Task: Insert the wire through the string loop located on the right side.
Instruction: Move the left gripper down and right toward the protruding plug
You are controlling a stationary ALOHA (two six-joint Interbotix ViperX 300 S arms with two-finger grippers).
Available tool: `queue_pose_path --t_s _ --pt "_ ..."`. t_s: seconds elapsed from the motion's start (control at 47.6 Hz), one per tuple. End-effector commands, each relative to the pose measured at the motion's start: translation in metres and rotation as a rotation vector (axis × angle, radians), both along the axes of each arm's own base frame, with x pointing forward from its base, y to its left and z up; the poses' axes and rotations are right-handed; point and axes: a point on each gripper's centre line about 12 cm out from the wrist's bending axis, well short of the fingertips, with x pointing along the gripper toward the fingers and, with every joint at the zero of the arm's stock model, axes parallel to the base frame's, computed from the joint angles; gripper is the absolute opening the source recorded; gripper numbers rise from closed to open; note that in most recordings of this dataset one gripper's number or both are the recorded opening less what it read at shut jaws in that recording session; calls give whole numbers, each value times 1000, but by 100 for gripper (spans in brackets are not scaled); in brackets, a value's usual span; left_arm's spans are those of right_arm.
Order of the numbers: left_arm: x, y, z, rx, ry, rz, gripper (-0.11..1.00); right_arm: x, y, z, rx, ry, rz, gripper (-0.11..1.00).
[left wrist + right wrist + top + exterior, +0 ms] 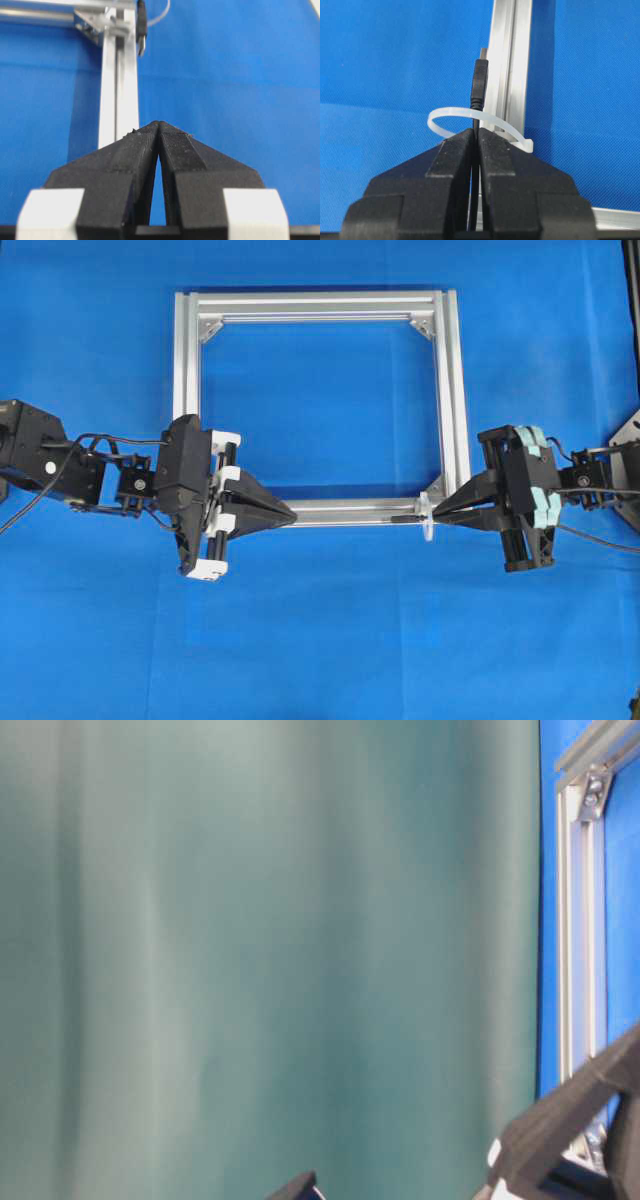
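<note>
Black wire (479, 82), pinched in the right fingers (495, 145) with its plug past the string loop (470, 114), could slip back out if tugged; the left fingers (175, 145) are clenched empty.

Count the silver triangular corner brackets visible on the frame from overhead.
3. One sits inside the top-left corner, one inside the top-right corner, and one inside the bottom-right corner. The left gripper covers the bottom-left corner, so a fourth may be hidden.
</note>
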Motion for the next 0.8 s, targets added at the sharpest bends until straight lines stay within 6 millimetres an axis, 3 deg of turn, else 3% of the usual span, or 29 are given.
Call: queue_pose_path --t_s 0.0,0.504,0.776 --pt "13 -4 18 -9 -61 -7 0 5 1 7 5 -27 1 -2" --pt "101 -8 39 -4 5 5 0 5 1 7 5 -27 1 -2" --pt "116 1 42 -6 -1 28 0 5 1 7 5 -27 1 -2"
